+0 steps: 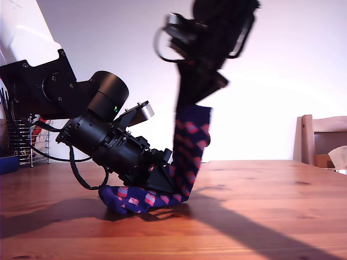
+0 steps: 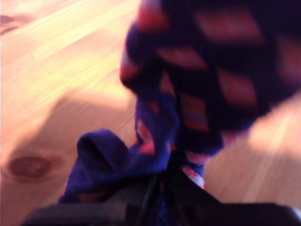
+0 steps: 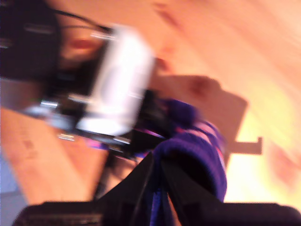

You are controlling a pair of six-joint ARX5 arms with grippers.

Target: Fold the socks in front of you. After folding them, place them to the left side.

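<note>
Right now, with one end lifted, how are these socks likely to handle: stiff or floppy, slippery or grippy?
Probably floppy: the socks hang limp from my second gripper and bend sharply where my first gripper pins them. Likely light. The knit probably grips the wooden table rather than sliding.

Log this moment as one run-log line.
phase: mid-fold | socks: one end on table, other end lifted | my first gripper: shut on low end | my second gripper: shut on raised end
</note>
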